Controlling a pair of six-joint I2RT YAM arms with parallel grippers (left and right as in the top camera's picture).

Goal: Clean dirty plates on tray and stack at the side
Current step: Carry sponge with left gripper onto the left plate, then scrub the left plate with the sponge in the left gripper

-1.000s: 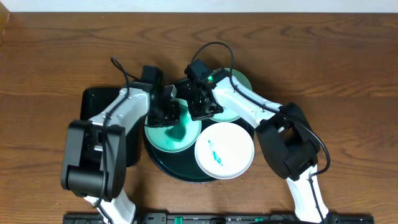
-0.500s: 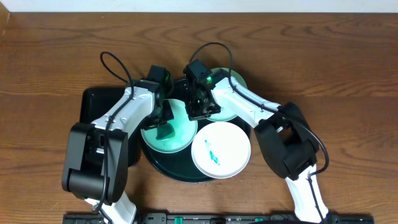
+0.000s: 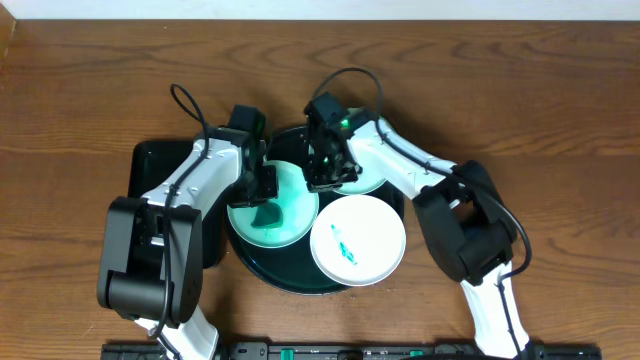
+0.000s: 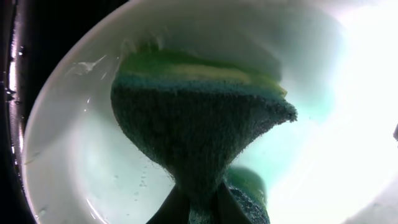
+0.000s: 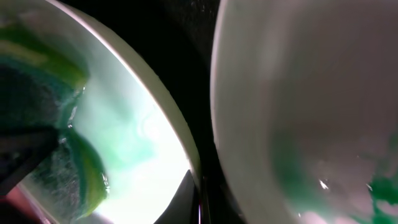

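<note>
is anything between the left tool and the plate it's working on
Only the sponge. The left tool is shut on it, and the sponge lies against the inside of the plate on the tray. Nothing else shows between them.

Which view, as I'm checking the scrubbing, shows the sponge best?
The left wrist view: the sponge sits mid-frame, pressed on a plate, its yellow-green layer and dark scouring face clear. Overhead shows only a dark teal patch at the left pincer. The right wrist view catches only part of it at the left.
</note>
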